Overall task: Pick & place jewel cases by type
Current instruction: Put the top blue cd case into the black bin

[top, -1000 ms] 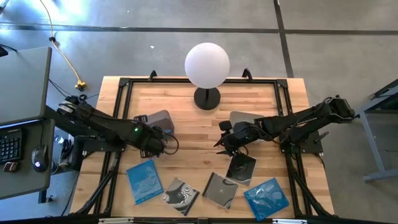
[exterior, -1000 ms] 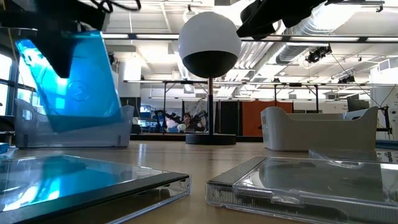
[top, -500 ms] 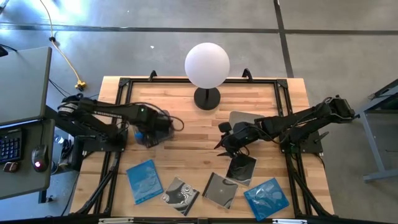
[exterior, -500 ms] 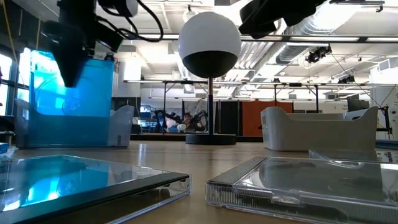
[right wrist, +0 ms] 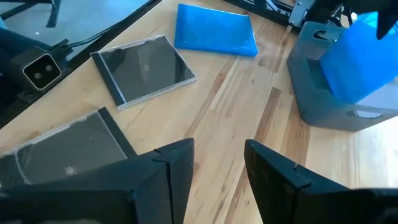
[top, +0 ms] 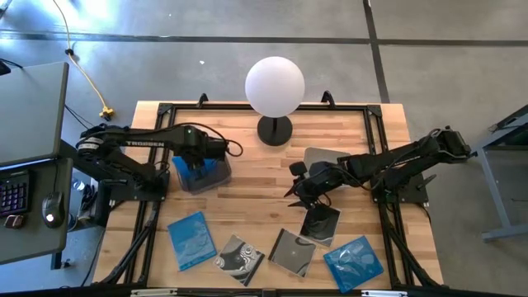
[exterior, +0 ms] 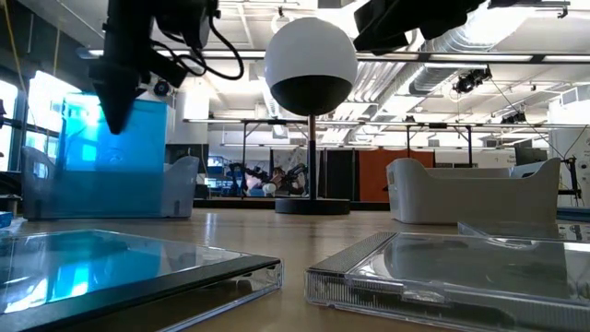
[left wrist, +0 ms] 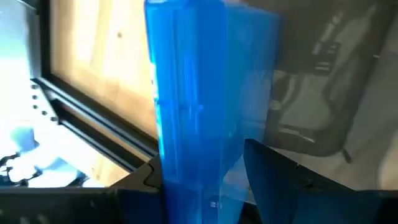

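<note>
Left fingers (left wrist: 155,177) releasing blue case (left wrist: 186,106)

Two dark, near-black jointed arms are showing from above, each built of slim tubular links joined by chunkier rounded joint housings. The left arm (top: 140,145) is carrying white lettering along its upper link, and thin black cables are looping loosely around its wrist end. The right arm (top: 404,157) is showing the same matte black finish, with bulkier housings near its base. The left gripper (left wrist: 205,180) is showing two flat, dark, angular fingers with squared edges. The right gripper (right wrist: 217,165) is showing matching broad black fingers (right wrist: 273,171) with bevelled, faceted faces and a dull plastic sheen.
</note>
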Controlling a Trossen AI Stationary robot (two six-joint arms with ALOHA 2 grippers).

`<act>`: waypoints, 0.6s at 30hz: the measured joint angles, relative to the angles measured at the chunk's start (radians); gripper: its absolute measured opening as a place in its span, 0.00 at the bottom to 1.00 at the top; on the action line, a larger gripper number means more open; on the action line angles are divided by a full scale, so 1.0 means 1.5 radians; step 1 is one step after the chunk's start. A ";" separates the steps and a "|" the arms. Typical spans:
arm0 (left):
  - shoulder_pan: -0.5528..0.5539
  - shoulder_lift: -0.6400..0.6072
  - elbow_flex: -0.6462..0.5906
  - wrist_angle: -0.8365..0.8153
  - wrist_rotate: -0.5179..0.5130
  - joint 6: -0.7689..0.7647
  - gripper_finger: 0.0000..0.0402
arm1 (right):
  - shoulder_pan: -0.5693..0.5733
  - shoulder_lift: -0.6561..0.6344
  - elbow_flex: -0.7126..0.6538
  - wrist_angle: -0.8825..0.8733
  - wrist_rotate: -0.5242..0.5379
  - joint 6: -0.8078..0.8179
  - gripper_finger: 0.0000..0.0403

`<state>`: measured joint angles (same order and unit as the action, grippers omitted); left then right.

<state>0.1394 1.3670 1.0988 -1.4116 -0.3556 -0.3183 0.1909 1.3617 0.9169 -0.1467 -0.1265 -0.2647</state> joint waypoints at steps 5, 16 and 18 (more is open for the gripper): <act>-0.001 0.000 0.000 0.004 -0.036 -0.005 0.39 | 0.000 0.000 0.000 0.000 0.000 -0.004 0.34; -0.001 0.000 0.000 -0.087 -0.039 -0.006 0.39 | 0.000 0.000 0.000 0.000 0.000 0.000 0.34; -0.001 0.000 0.002 -0.107 -0.049 -0.019 0.39 | 0.000 0.000 0.000 0.000 0.000 0.001 0.34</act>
<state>0.1375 1.3670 1.1013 -1.5725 -0.4289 -0.3474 0.1909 1.3617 0.9169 -0.1463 -0.1265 -0.2638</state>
